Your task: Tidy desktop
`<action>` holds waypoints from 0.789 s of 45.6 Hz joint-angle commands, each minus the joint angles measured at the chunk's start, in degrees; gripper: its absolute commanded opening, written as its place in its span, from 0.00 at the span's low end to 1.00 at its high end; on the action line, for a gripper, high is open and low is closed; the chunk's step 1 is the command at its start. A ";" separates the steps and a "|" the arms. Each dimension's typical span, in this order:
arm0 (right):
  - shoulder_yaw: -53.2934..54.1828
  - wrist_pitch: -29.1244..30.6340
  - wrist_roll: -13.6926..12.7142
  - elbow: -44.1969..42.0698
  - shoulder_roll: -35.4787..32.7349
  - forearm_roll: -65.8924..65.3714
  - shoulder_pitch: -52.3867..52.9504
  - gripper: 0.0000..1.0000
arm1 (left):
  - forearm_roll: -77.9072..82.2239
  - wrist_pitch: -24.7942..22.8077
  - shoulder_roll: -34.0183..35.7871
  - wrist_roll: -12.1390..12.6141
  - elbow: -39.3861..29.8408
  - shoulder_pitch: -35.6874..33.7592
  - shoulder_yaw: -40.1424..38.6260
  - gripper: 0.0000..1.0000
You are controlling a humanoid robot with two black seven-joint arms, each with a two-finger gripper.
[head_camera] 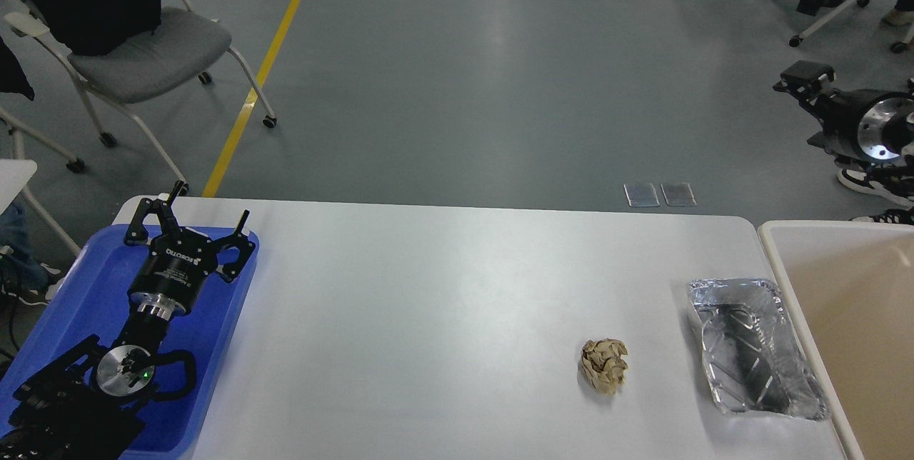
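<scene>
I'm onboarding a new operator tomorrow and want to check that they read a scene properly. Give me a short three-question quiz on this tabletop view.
1. True or false: the left gripper hangs over the blue tray with its fingers spread open.
2. Multiple choice: which thing lies nearest the beige bin?
A. the crumpled paper ball
B. the foil container
C. the blue tray
3. Fill in: the paper ball and the foil container both rest on the white ____.

Key
1. True.
2. B. The foil container lies at the desktop's right edge, beside the bin.
3. Desktop.
</scene>
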 commanded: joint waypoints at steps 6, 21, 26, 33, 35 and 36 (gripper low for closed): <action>-20.45 0.07 0.30 12.95 1.87 5.66 16.27 1.00 | 0.00 -0.03 0.00 0.02 0.00 0.00 0.00 0.99; -35.23 0.16 0.74 28.77 8.29 5.84 29.81 1.00 | 0.00 -0.03 0.00 0.02 0.00 0.00 0.00 0.99; -36.37 0.25 0.74 33.35 11.36 5.92 33.59 1.00 | 0.00 -0.03 0.00 0.02 0.00 0.00 0.00 0.99; -39.00 1.04 0.74 35.20 16.81 5.92 36.58 1.00 | 0.00 -0.03 0.00 0.02 0.00 0.00 0.00 0.99; -40.41 2.18 0.74 35.37 19.36 5.92 37.90 1.00 | 0.00 -0.03 0.00 0.02 0.00 0.00 0.00 0.99; -40.68 2.62 0.74 35.55 20.15 5.92 38.43 1.00 | 0.00 -0.03 0.00 0.02 0.00 0.00 0.00 0.99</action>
